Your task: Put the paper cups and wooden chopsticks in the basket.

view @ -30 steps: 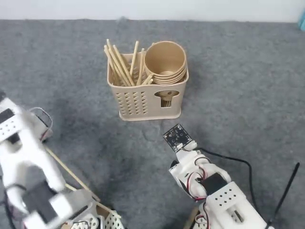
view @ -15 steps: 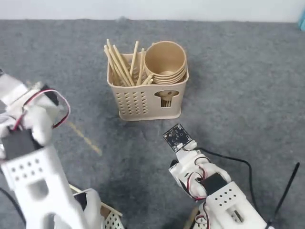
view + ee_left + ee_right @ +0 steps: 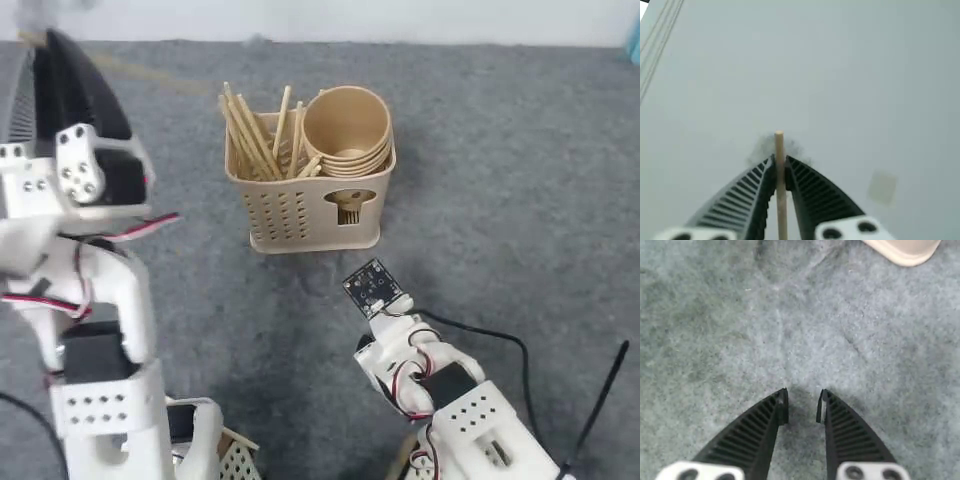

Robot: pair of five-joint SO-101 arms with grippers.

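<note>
A beige perforated basket (image 3: pixel 300 205) stands on the grey carpet, with several wooden chopsticks (image 3: pixel 250 135) leaning in its left half and nested paper cups (image 3: pixel 347 130) in its right half. My left gripper (image 3: pixel 48 60) is raised high at the far left, shut on one wooden chopstick (image 3: pixel 150 70) that slants toward the basket's top. The left wrist view shows that chopstick (image 3: pixel 780 190) pinched between the fingers of the left gripper (image 3: pixel 780 162), against a pale wall. My right gripper (image 3: pixel 802 400) hovers open just above bare carpet, in front of the basket's corner (image 3: pixel 905 250).
The right arm's body (image 3: pixel 440 400) fills the lower right, and a black cable (image 3: pixel 500 340) loops beside it. A thin black rod (image 3: pixel 600 400) lies at the right edge. A perforated beige piece (image 3: pixel 235 460) sits by the left arm's base.
The left arm has swung up from low at the front left to high at the far left, lifting the chopstick off the carpet. The right arm has stayed still.
</note>
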